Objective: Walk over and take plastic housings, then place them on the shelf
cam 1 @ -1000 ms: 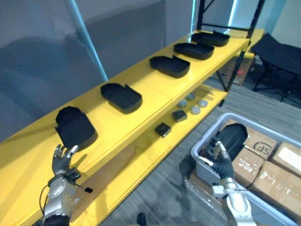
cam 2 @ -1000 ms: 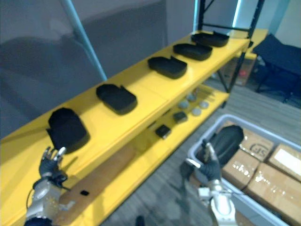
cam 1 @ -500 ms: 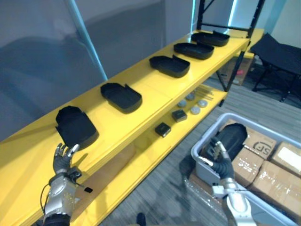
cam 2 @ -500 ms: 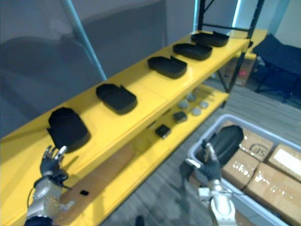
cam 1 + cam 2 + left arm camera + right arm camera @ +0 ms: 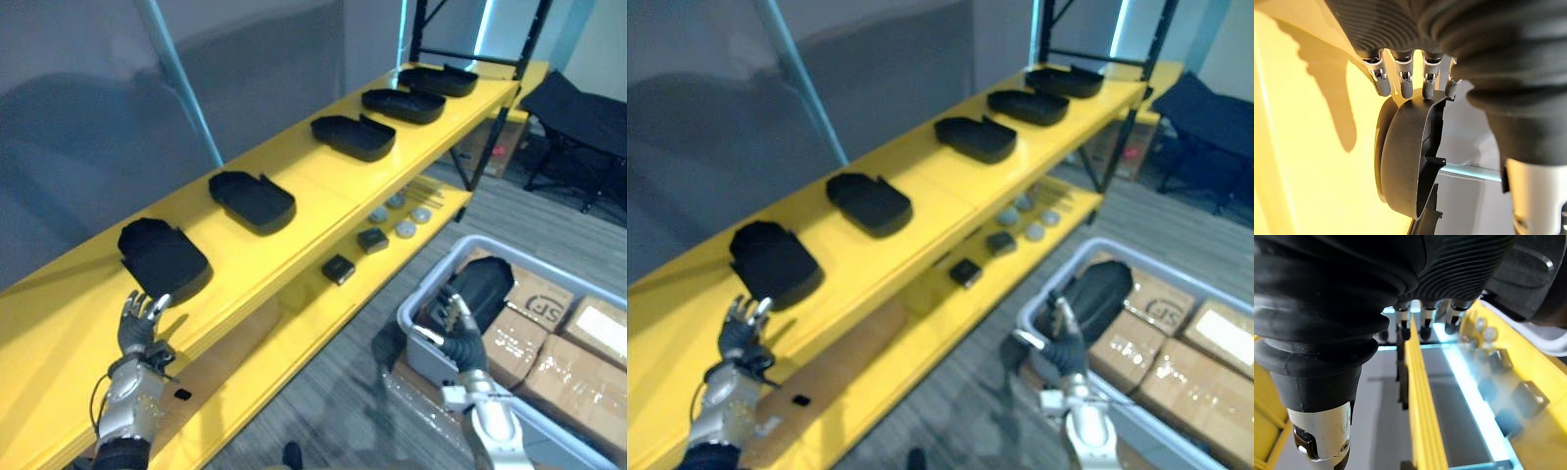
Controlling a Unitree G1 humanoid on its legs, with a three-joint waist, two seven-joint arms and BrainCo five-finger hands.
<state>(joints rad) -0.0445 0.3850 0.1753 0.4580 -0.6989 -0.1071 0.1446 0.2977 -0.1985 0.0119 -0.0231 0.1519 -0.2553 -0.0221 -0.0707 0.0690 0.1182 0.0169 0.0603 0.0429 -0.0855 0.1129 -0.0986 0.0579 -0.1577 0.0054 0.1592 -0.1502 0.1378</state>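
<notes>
Left hand (image 5: pixel 140 321), fingers straight, tips at the nearest black housing (image 5: pixel 165 260) on the yellow shelf (image 5: pixel 294 211) (right hand (image 5: pixel 458 323) hangs loose-fingered, empty, over the grey bin (image 5: pixel 421 352)).

Before me a grey wall (image 5: pixel 88 108) with a slanting pale-blue strip (image 5: pixel 181 78) backs the yellow shelf (image 5: pixel 323 186); grey carpet floor (image 5: pixel 333 392) lies below, a dark chair (image 5: pixel 578 108) at my far right.

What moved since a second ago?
The nearest housing slid and turned a little on the yellow shelf, the left robot hand open at its edge. The right robot hand at the grey bin and the other four housings stayed put.
</notes>
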